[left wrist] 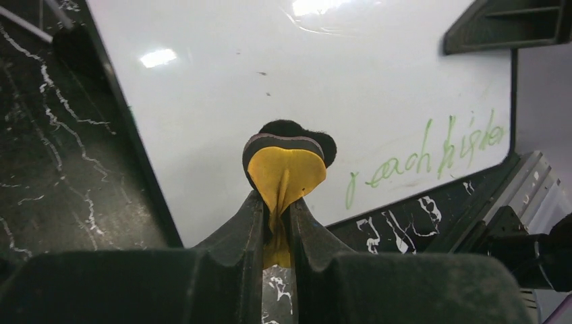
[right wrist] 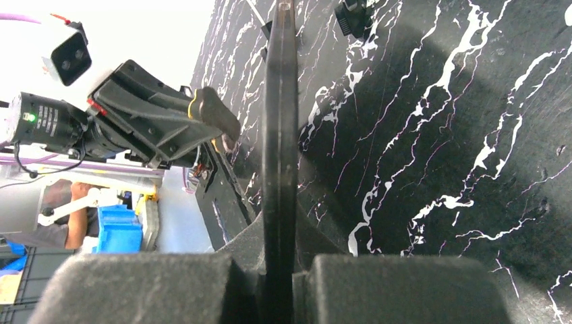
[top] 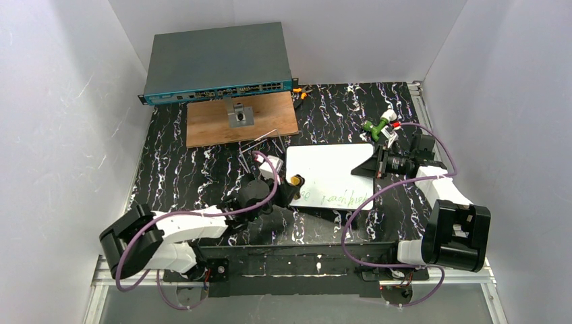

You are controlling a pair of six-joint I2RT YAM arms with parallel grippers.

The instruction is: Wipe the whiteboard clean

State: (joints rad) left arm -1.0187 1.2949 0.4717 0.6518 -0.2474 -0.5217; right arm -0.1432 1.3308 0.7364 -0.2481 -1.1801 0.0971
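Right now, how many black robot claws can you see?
2. The left gripper pinches a yellow-and-black eraser at the left side of the small white black-rimmed whiteboard; the right gripper clamps its right edge. None seem hidden.

- The one legible text was a line of green handwriting on the whiteboard, near its lower right corner in the left wrist view
- It looked like two words: the first ended in "each", and the second began with "hi" and was too loosely written to be sure of
- In the top view the green handwriting ran along the board's near edge, too small to read
- The blue-grey box at the back showed rows of ports on its front; any labels there were too small to read
- A black cylinder in the right wrist view bore small white print, unreadable
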